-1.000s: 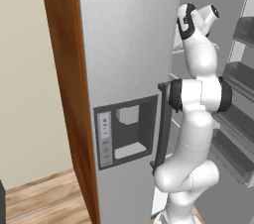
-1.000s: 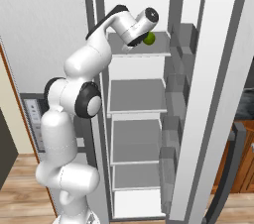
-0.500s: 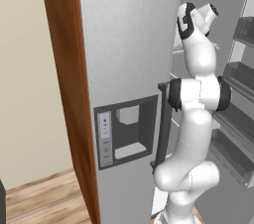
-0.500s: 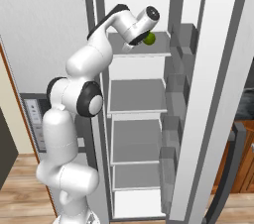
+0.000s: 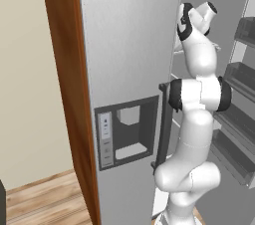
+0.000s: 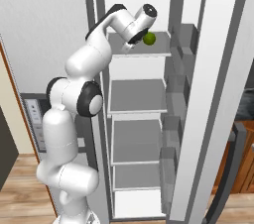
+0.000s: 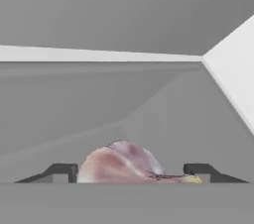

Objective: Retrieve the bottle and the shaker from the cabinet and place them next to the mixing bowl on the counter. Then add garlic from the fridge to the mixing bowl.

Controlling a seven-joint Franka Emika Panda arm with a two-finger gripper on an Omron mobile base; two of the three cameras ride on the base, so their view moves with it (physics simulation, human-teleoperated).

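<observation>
Garlic between pincer fingertips; bare shelf ahead; green ball just beside on shelf.

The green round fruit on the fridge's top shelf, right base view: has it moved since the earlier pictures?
No. The green round fruit sits at the same spot on the grey top shelf, beside the white arm's wrist.

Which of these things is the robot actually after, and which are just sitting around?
Part of the job:
garlic, lying between the gripper fingertips
fridge, open, its top shelf being reached into

Just there:
green round fruit on the top shelf
dispenser panel on the closed door
</observation>
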